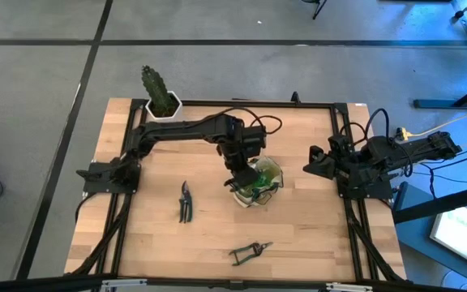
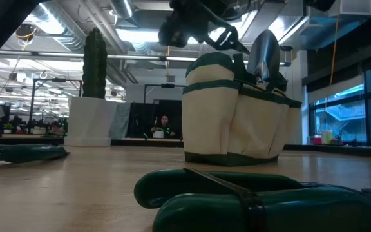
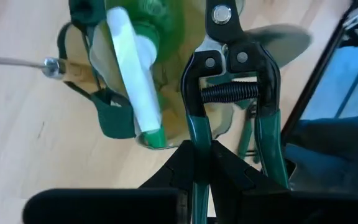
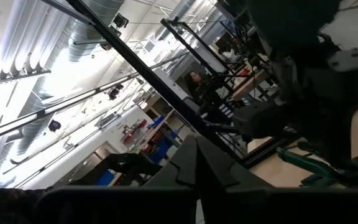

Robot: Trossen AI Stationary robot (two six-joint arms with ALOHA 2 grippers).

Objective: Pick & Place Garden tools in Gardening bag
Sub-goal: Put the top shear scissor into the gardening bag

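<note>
High view: left hand (image 1: 242,172) over gardening bag (image 1: 258,185) mid-desk; 2 more tools lie nearer the front edge; right hand (image 1: 314,162) shut, empty, at right edge. Left wrist view: fingers clamped on green-handled shears (image 3: 232,99), stiff, light, slick grips; hold handles, blades down over bag mouth.

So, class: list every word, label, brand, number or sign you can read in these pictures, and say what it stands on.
None can be read.
Gardening bag: no print shows.
Pruning shears held in the left gripper: no brand mark shows.
White pot: plain.
Signs in the room behind: too small and blurred.
</note>
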